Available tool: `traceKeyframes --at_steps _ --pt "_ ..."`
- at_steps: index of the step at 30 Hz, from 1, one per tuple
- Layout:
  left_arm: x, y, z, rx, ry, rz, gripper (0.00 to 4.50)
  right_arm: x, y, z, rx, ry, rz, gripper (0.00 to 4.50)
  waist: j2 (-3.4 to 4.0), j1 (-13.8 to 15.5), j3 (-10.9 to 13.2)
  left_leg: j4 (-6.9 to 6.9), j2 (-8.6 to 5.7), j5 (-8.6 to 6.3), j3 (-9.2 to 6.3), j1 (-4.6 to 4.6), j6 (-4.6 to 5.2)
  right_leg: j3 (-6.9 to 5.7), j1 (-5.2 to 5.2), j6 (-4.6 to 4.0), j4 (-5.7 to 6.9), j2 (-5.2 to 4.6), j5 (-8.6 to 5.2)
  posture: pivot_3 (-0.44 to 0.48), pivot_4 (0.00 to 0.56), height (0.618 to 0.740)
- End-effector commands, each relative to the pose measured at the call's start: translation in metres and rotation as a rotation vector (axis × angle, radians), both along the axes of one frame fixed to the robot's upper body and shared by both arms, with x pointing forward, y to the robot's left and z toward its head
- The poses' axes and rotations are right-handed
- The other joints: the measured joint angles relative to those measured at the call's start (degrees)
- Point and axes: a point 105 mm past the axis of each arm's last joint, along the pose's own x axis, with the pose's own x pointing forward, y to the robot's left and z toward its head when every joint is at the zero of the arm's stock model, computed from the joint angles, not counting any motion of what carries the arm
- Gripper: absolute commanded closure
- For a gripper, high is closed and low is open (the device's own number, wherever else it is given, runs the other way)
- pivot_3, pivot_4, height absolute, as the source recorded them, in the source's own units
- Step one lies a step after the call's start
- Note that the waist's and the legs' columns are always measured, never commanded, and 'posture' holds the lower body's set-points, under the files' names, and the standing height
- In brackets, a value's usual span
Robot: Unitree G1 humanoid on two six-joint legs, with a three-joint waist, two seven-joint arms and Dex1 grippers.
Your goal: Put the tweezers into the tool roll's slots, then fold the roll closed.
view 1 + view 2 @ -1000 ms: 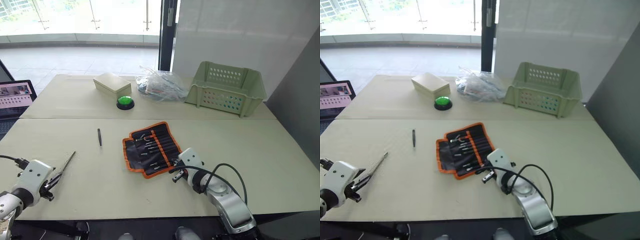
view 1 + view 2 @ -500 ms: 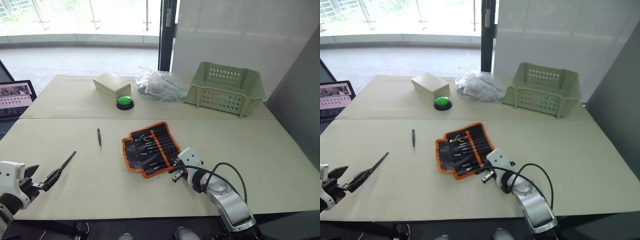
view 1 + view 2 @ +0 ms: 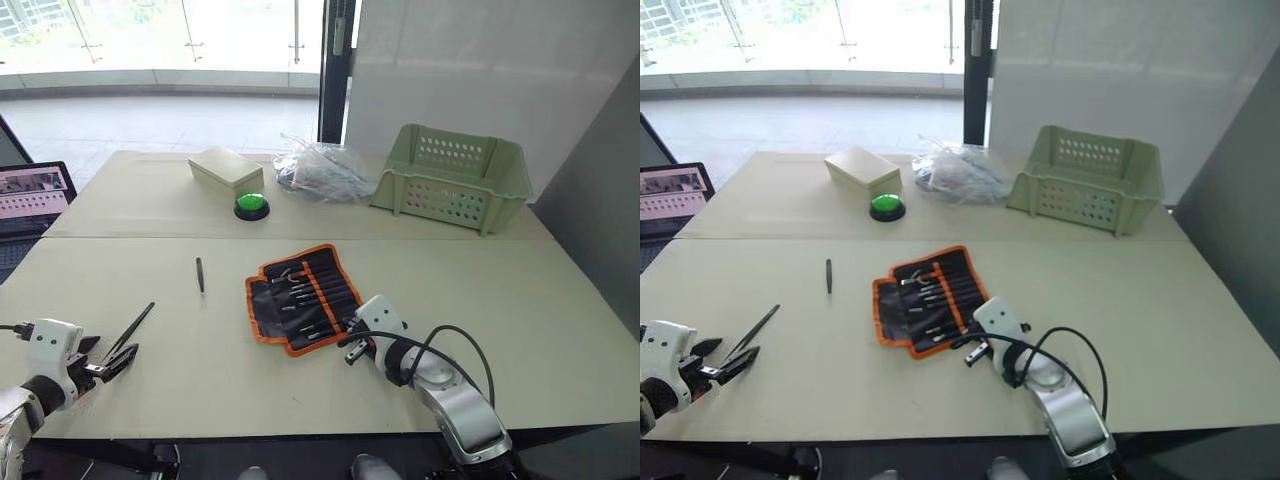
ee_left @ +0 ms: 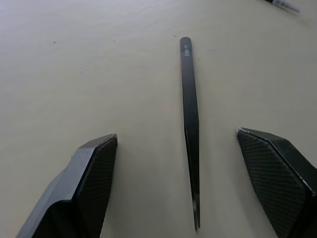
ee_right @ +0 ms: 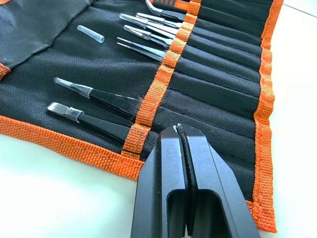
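Loose tweezer (image 3: 131, 331) lies flat on the desk (image 3: 520, 300) at 8 o'clock from the tool roll (image 3: 303, 297), long axis diagonal, between the spread fingers of the low left gripper (image 4: 190, 191). Right gripper (image 5: 182, 148), fingers together, rests at the roll's near edge

The tool roll (image 3: 302, 297) lies open and flat near the middle of the bench, a black fabric rectangle edged in orange, turned at an angle. Its slots (image 5: 218, 74), narrow black pockets between orange strips, hold several tweezers (image 5: 143, 49) with their pointed ends sticking out. One loose black tweezer (image 3: 199, 274) lies on the bench to the roll's left; another (image 4: 189, 124) lies flat near the bench's front left edge.
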Motion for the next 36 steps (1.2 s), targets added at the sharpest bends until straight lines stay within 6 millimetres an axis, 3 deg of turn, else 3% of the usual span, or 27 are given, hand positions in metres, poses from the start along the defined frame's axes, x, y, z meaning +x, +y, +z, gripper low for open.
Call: traceKeyframes --at_steps 1,4,9,19,22,25,29,34,36 --pt "0.001 -0.004 -0.020 0.023 0.063 -0.023 1.93 -0.011 0.006 -0.025 -0.021 0.109 0.029 4.50 0.13 0.03 -0.05 0.00 0.00 0.00 0.00 0.02 0.00 0.01 0.02 0.01 0.00 0.00 -0.01 0.000 0.150 0.713" --pt "0.006 -0.014 -0.026 -0.010 0.061 -0.051 2.95 -0.010 0.005 -0.025 -0.020 0.106 0.023 4.50 0.32 0.03 -0.12 -0.01 0.00 0.00 0.00 0.04 0.00 0.02 0.02 0.33 0.03 0.01 -0.19 0.000 0.150 0.713" --pt "0.008 -0.011 -0.022 -0.019 0.037 -0.021 4.44 -0.010 0.003 -0.024 -0.020 0.102 0.017 4.50 0.42 -0.01 -0.20 -0.01 0.00 0.00 0.01 0.04 0.00 0.05 0.02 0.35 0.03 0.01 -0.20 0.000 0.150 0.713" --pt "0.022 -0.007 0.030 -0.002 -0.150 -0.031 4.44 -0.009 0.003 -0.024 -0.022 0.102 0.018 4.50 0.06 -0.08 -0.05 -0.02 0.02 0.00 -0.01 -0.05 0.00 0.02 -0.06 0.36 0.03 0.04 -0.21 0.000 0.150 0.713" --pt "0.031 -0.033 0.073 -0.008 -0.227 -0.157 4.44 -0.008 0.004 -0.024 -0.023 0.100 0.022 4.50 -0.36 -0.15 0.03 -0.02 0.03 0.00 -0.02 -0.14 0.00 0.01 -0.11 0.19 0.02 0.03 -0.11 0.000 0.150 0.713" --pt "0.035 -0.057 0.094 0.008 -0.238 -0.251 4.44 -0.007 0.004 -0.024 -0.024 0.100 0.024 4.50 -0.62 -0.14 0.05 -0.02 0.08 0.00 -0.09 -0.22 0.00 -0.08 -0.16 -0.01 0.01 0.05 0.01 0.000 0.150 0.713" --pt "0.041 -0.094 0.105 -0.004 -0.198 -0.392 4.44 -0.006 0.004 -0.024 -0.027 0.099 0.025 4.50 -0.48 -0.37 0.12 -0.05 0.06 0.00 -0.02 -0.15 0.00 -0.01 -0.14 0.01 0.01 0.06 0.00 0.000 0.150 0.713" --pt "0.043 -0.144 0.101 -0.054 -0.017 -0.604 4.44 -0.004 0.004 -0.023 -0.028 0.094 0.023 4.50 -0.52 -0.35 0.16 -0.06 0.07 0.00 -0.03 -0.17 0.00 0.01 -0.16 0.23 0.01 0.12 -0.13 0.000 0.150 0.713" --pt "0.047 -0.155 0.099 -0.027 0.023 -0.645 4.44 -0.003 0.003 -0.022 -0.029 0.092 0.021 4.50 -0.53 -0.51 0.16 -0.06 0.06 0.00 -0.03 -0.17 0.00 0.00 -0.16 0.33 0.01 0.13 -0.19 0.000 0.150 0.713"
